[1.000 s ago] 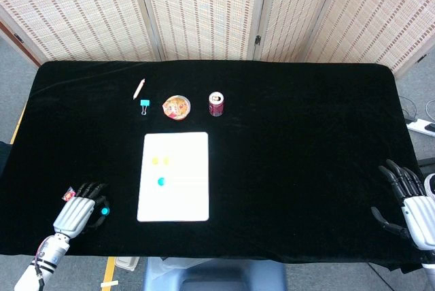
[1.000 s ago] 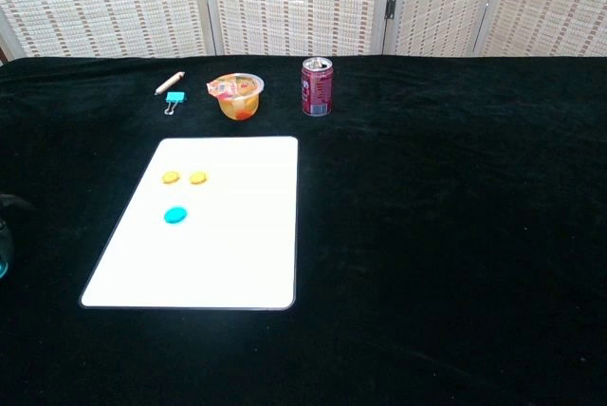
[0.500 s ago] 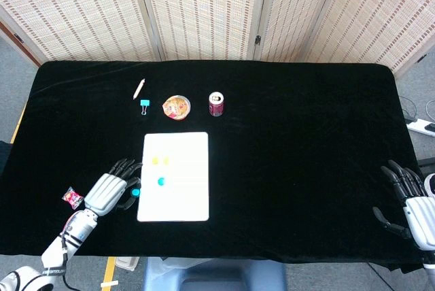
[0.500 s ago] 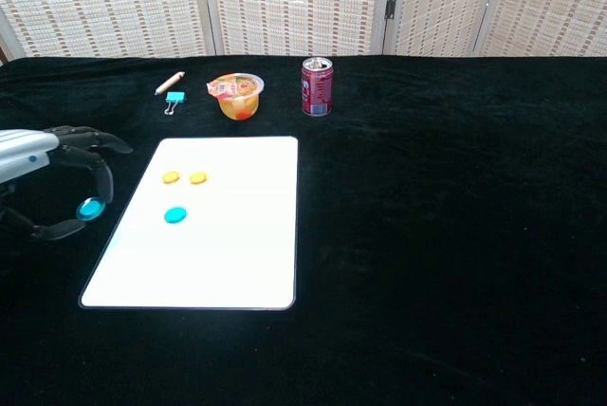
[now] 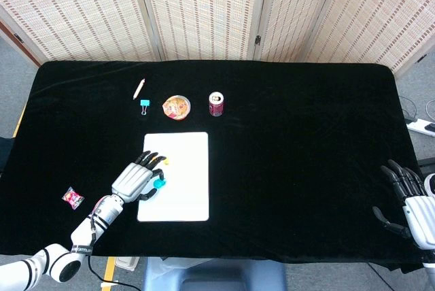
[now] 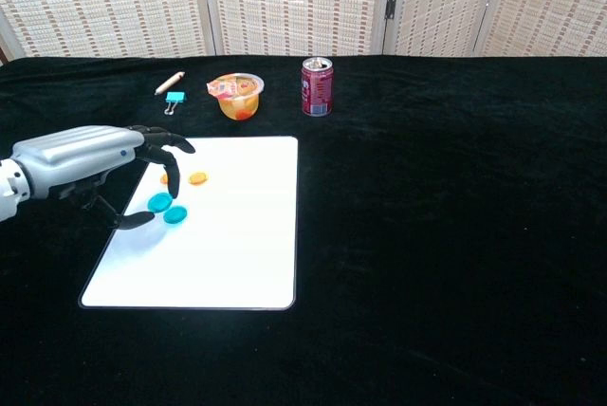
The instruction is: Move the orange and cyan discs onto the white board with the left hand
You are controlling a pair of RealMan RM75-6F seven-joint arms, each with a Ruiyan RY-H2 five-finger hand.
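The left hand, silver-backed with black fingers, hangs over the left edge of the flat white rectangular board, palm down; a small cyan disc is pinched between its thumb and a finger, just above the board's surface; a second cyan disc lies flat on the board just beside it, toward the board's middle; whether the two discs touch cannot be told. Two small orange discs sit on the board nearer its far left corner; one orange disc shows whole, the other is mostly hidden behind the fingers.

The board lies on the black cloth tabletop, left of centre and close to the near edge. Beyond the board's far edge stand a dark red drinks can, upright, and a clear plastic cup with an orange printed lid; further left lie a small cyan binder clip and a short tan cork-like stick, near each other. A small red-and-white wrapped sweet lies near the tabletop's near left corner, well apart from the board.

The right hand hovers at the near right corner of the tabletop, fingers apart and holding nothing.
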